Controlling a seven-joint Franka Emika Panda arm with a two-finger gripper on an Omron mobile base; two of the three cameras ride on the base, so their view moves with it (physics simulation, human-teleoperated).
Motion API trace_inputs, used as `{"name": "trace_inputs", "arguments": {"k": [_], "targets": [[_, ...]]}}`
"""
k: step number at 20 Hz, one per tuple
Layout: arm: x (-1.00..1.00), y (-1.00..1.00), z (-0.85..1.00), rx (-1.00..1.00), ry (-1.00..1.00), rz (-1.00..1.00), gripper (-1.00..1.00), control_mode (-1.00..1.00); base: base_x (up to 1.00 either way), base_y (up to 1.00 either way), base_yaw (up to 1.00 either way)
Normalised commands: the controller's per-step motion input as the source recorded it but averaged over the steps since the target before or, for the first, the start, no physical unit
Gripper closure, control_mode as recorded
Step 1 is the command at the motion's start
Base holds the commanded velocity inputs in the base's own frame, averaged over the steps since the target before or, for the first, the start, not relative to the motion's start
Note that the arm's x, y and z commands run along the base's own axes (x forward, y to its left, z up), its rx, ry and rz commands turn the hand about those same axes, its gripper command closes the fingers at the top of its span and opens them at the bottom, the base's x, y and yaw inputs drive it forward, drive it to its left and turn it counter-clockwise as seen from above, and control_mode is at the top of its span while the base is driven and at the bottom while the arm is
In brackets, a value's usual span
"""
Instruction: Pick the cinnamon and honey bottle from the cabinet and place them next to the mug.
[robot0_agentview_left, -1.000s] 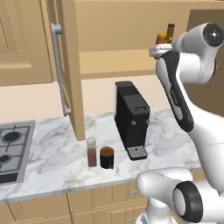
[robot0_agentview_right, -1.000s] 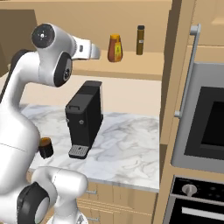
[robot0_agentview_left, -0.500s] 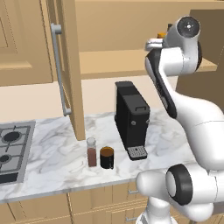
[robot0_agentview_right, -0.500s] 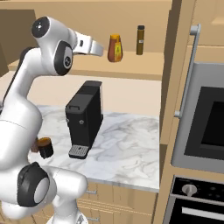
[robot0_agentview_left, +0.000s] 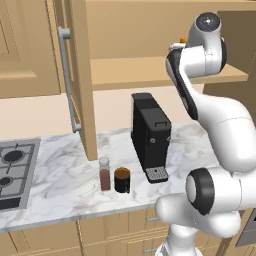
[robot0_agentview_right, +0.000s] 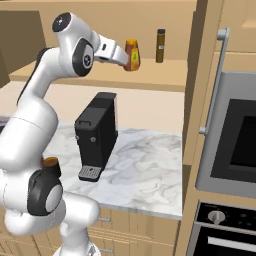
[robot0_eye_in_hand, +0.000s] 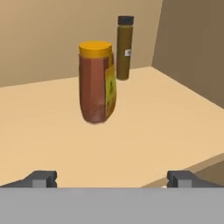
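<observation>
Orange-capped honey bottle (robot0_eye_in_hand: 97, 83) stands upright on the shelf ahead of the wide-spread, empty gripper (robot0_eye_in_hand: 111, 178).

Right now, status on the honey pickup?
Gripper open, short of the honey bottle on the cabinet shelf. Cinnamon already beside mug. Thin dark bottle behind, not blocking.

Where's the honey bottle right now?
The honey bottle stands on the cabinet shelf, ahead of the open gripper, beside a thin dark bottle.
</observation>
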Motion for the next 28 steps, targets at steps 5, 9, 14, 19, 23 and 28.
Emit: {"name": "trace_inputs", "arguments": {"k": [5,9,14,19,23,28], "targets": [[0.17,-0.07,-0.03,0.06,0.02,0.0,-1.0,-1.0,0.0,0.0,0.0],[0.15,0.0,0.0,0.02,0.0,0.0,-1.0,-1.0,0.0,0.0,0.0],[0.13,0.0,-0.15,0.0,0.0,0.0,-1.0,-1.0,0.0,0.0,0.0],[0.3,0.0,-0.1,0.0,0.0,0.0,-1.0,-1.0,0.0,0.0,0.0],[0.38,0.0,0.0,0.0,0.0,0.0,-1.0,-1.0,0.0,0.0,0.0],[0.38,0.0,0.0,0.0,0.0,0.0,-1.0,-1.0,0.0,0.0,0.0]]}}
